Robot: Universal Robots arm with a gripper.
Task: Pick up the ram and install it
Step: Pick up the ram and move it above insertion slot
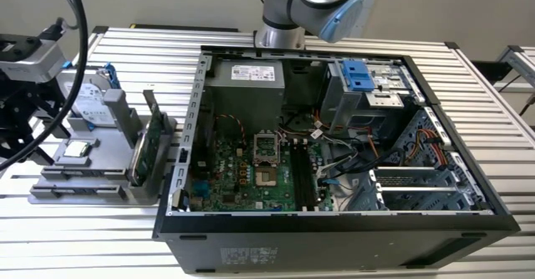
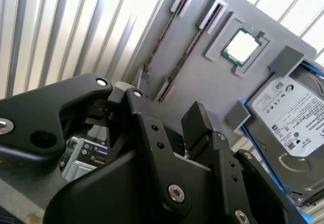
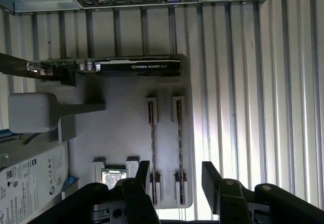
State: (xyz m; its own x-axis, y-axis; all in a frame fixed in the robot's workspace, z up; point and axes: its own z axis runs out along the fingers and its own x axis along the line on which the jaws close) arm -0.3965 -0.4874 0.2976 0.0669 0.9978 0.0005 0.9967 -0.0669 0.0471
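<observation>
Fingers [image 3: 212, 179] stand wide apart and hold nothing. They hang over the end of the grey holder [image 3: 121, 128] that has two narrow slots, on the slatted worktop [image 3: 243, 107]. In the first wrist view the ram [image 3: 179, 148] stands on edge in one slot, showing as a thin dark strip. A second stick [image 3: 153, 148] stands in the slot just beside it, and both line up with the gap between the fingers.

The holder also carries a processor [image 3: 113, 176] in a square recess, a hard drive [image 3: 30, 183] with blue rails, and an expansion card [image 3: 136, 66] upright at its far end. In the exterior view the holder lies at the exterior view's left of the open computer case [image 1: 334, 232], whose motherboard [image 1: 242, 178] lies flat inside.
</observation>
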